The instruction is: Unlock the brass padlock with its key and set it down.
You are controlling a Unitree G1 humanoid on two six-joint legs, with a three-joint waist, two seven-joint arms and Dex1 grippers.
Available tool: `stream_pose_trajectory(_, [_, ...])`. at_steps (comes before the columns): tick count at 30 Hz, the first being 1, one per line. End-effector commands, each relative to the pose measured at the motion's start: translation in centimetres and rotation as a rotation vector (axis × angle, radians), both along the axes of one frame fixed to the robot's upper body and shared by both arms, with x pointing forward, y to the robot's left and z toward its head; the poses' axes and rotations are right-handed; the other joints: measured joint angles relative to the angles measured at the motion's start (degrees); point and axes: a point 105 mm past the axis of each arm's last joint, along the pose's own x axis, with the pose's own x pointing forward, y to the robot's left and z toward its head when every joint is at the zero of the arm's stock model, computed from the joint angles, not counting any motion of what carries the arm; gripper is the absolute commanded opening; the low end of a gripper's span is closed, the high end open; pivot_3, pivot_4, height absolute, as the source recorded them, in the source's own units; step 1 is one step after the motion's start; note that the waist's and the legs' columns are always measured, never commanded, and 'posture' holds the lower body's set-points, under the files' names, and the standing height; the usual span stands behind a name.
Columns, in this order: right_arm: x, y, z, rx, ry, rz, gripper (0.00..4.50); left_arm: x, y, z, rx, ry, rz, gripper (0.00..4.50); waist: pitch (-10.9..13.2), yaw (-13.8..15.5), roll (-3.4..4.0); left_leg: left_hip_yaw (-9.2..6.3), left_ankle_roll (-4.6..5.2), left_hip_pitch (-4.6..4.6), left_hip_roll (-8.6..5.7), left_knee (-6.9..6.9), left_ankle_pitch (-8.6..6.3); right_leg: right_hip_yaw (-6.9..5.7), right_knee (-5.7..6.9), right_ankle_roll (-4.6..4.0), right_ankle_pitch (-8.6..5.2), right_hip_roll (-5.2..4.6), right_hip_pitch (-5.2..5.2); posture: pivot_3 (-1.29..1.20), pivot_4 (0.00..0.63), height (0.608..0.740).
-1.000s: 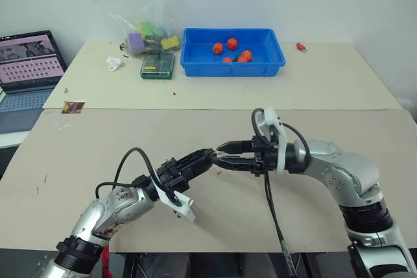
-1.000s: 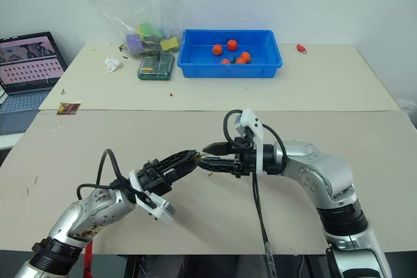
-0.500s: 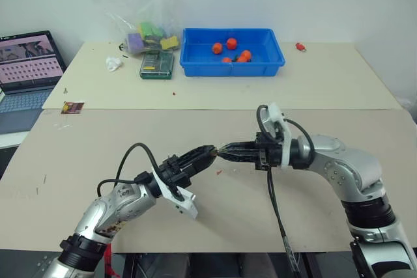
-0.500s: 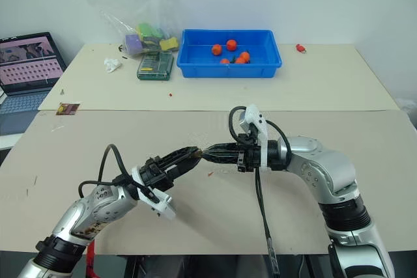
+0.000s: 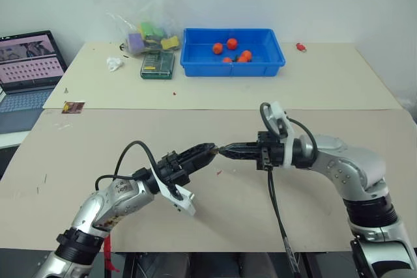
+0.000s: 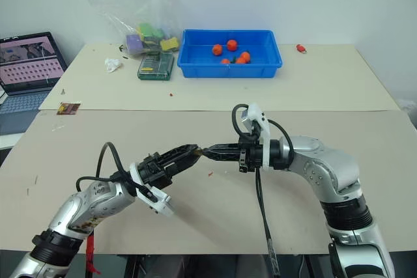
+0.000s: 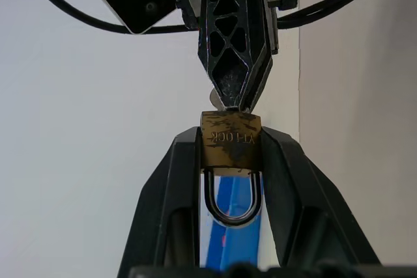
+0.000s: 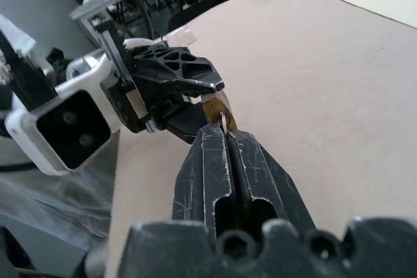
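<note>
Between the two end effectors, above the surface point(image 5: 215, 128): left end effector point(image 7: 229, 161) clamps the brass padlock point(image 7: 230, 146); right end effector point(image 8: 226, 136) is pinched together on the key point(image 8: 223, 120) at its base. Judgement: twist about the key's axis, left steady.

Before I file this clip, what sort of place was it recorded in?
Probably a robot lab or test room: plain tables covered in beige board, a laptop open at the edge, and a blue bin of small practice objects beside a plastic bag of blocks.
</note>
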Motion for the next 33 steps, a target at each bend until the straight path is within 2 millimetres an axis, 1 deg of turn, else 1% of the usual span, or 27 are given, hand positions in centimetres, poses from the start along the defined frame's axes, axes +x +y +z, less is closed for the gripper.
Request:
stream_pose_trajectory(1, [0.6,0.3,1.5,0.050,0.069,-0.047,0.09,-1.0,-1.1,0.8,0.032,-0.087,-0.076,0.86,0.00,-0.05,0.00,0.00,0.00,0.00,0.00,0.00,0.00,0.00,0.00,0.00,0.00,0.00,0.00,0.00,0.150,0.740])
stream_pose_trajectory(4, [0.5,0.5,1.2,0.052,0.158,-0.045,0.09,-1.0,-1.3,1.1,0.029,-0.105,-0.078,0.86,0.00,-0.08,0.01,-0.01,0.00,-0.01,-0.01,-0.01,0.00,0.00,0.02,-0.01,0.01,0.00,-0.03,0.00,0.150,0.740])
stream_pose_trajectory(7, [0.2,0.6,1.0,0.047,0.209,-0.043,0.09,-1.0,-1.3,1.0,0.018,-0.099,-0.072,0.86,0.00,0.04,0.01,-0.01,0.01,-0.04,-0.01,0.00,-0.01,0.00,0.04,-0.01,0.01,0.00,-0.04,0.00,0.150,0.740])
stream_pose_trajectory(9, [0.2,0.6,0.7,0.016,0.182,-0.051,0.09,-0.9,-1.3,0.9,0.006,-0.084,-0.066,0.86,0.00,0.05,0.01,-0.01,0.01,-0.05,-0.02,0.00,-0.01,0.00,0.05,-0.01,0.01,0.00,-0.04,0.00,0.150,0.740])
stream_pose_trajectory(11, [-0.4,0.9,1.0,-0.002,0.056,-0.015,0.09,-0.6,-1.1,0.6,-0.021,-0.040,-0.052,0.86,0.00,0.03,0.04,-0.01,0.01,-0.04,-0.02,0.00,-0.01,0.00,0.04,-0.01,0.01,0.00,-0.04,0.00,0.150,0.740])
stream_pose_trajectory(13, [-1.0,1.1,1.7,0.042,0.021,0.021,0.65,-0.5,-1.1,0.5,-0.035,-0.015,-0.044,0.86,0.00,0.00,0.04,0.01,0.01,-0.04,-0.02,0.00,-0.01,-0.01,0.05,0.02,-0.01,0.00,-0.04,0.00,0.150,0.740])
stream_pose_trajectory(14, [-1.2,1.0,1.9,0.054,0.013,0.039,0.84,-0.5,-1.1,0.5,-0.039,-0.010,-0.042,0.86,0.00,-0.07,0.04,0.01,0.01,-0.04,-0.01,0.00,-0.01,-0.02,0.05,0.02,-0.01,0.00,-0.04,0.00,0.150,0.740])
stream_pose_trajectory(15, [-1.3,1.0,2.0,0.059,0.006,0.050,1.16,-0.5,-1.2,0.5,-0.041,-0.008,-0.041,0.86,0.00,-0.17,0.04,0.02,0.01,-0.03,-0.01,0.01,-0.01,-0.01,0.04,0.02,-0.01,0.00,-0.03,0.00,0.150,0.740])
stream_pose_trajectory(17, [-1.3,0.9,2.1,0.058,-0.025,0.056,1.95,-0.5,-1.2,0.6,-0.046,-0.005,-0.041,0.86,0.00,-0.24,0.04,0.04,0.01,-0.03,-0.01,0.01,-0.01,-0.01,0.05,0.02,-0.01,0.00,-0.03,0.00,0.150,0.740])
stream_pose_trajectory(19, [-1.1,0.5,1.8,0.017,-0.075,0.048,2.57,-0.5,-1.2,0.6,-0.050,0.000,-0.042,0.86,0.00,-0.23,0.04,0.03,0.01,-0.02,-0.01,0.01,-0.01,-0.01,0.05,0.02,-0.01,0.00,-0.03,0.00,0.150,0.740])
stream_pose_trajectory(20, [-1.0,0.4,1.7,0.004,-0.090,0.043,2.78,-0.4,-1.3,0.5,-0.050,0.006,-0.041,0.86,0.00,-0.20,0.04,0.04,0.01,-0.02,-0.01,0.02,-0.01,-0.01,0.05,0.02,-0.01,0.00,-0.03,0.00,0.150,0.740])
stream_pose_trajectory(22, [-0.7,0.2,1.8,0.011,-0.102,0.030,2.78,-0.4,-1.3,0.5,-0.050,0.012,-0.041,0.86,0.00,-0.22,0.04,0.04,0.01,-0.03,-0.01,0.02,-0.01,-0.01,0.04,0.02,-0.01,0.00,-0.02,0.00,0.150,0.740])
stream_pose_trajectory(26, [-0.3,0.7,2.9,0.058,-0.132,0.014,2.78,-0.3,-1.4,0.3,-0.055,0.023,-0.039,0.86,0.00,-0.38,0.04,0.04,0.01,-0.02,0.00,0.02,-0.01,-0.01,0.05,0.01,-0.01,0.00,-0.03,0.00,0.150,0.740])
stream_pose_trajectory(33, [-0.2,1.0,2.8,0.069,-0.127,0.005,2.78,-0.1,-1.3,0.0,-0.059,0.028,-0.032,0.86,0.00,-0.29,0.04,0.02,0.01,-0.03,-0.01,0.02,-0.01,-0.01,0.05,0.01,0.00,0.00,-0.04,0.00,0.150,0.740])
